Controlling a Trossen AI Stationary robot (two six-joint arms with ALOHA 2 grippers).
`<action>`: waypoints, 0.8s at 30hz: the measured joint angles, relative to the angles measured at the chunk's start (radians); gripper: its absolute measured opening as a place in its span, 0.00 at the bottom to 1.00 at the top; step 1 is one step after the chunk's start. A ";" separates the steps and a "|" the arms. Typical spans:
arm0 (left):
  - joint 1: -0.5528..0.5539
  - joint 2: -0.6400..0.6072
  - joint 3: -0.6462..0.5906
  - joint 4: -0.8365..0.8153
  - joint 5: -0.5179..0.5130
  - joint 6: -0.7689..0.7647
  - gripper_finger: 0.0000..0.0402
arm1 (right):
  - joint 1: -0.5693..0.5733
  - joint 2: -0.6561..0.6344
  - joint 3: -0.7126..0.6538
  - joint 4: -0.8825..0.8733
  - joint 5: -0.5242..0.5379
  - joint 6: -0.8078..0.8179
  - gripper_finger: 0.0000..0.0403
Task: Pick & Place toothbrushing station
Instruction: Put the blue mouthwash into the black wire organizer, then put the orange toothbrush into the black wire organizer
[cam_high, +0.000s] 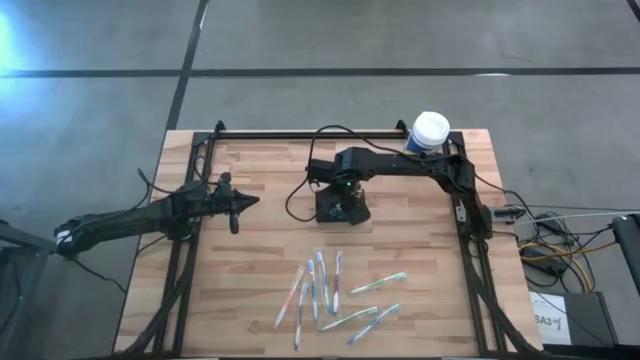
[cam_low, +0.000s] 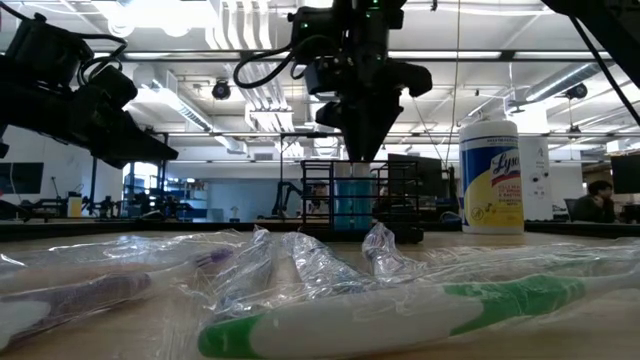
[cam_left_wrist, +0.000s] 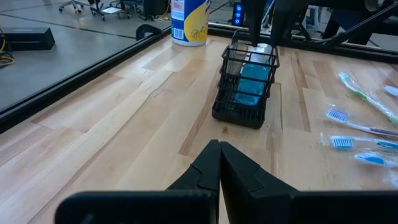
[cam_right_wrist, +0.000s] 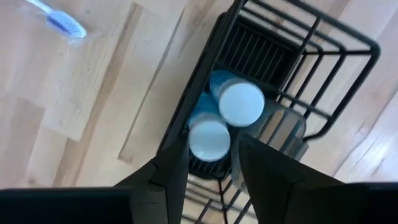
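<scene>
Toothbrushes (cam_high: 330, 290): wrapped, scattered at the counter's (cam_high: 260, 250) near edge, well apart from the work.
Left hand (cam_high: 238, 204): fingers pressed together, empty, hovering over the left side; it looks parked.
Toothbrushing station (cam_high: 342, 207): black wire holder standing mid-counter, two blue white-capped tubes (cam_right_wrist: 217, 121) upright inside.
Right hand (cam_right_wrist: 214, 165): directly above the station, fingers apart around one tube's cap, probably about to grip it.
Canister (cam_high: 429, 132): far right corner, untouched.

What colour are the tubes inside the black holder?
Blue tubes with white caps, clearest in the right wrist view.
</scene>
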 joint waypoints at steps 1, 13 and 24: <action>0.000 0.000 0.000 0.000 0.000 0.000 0.02 | 0.000 0.000 0.007 -0.015 0.000 0.005 0.33; 0.000 0.000 0.000 0.001 0.000 0.000 0.02 | -0.008 -0.043 0.174 -0.163 -0.067 0.122 0.33; 0.000 0.000 0.000 0.002 0.000 -0.004 0.02 | -0.034 -0.543 -0.175 0.535 -0.464 0.216 0.20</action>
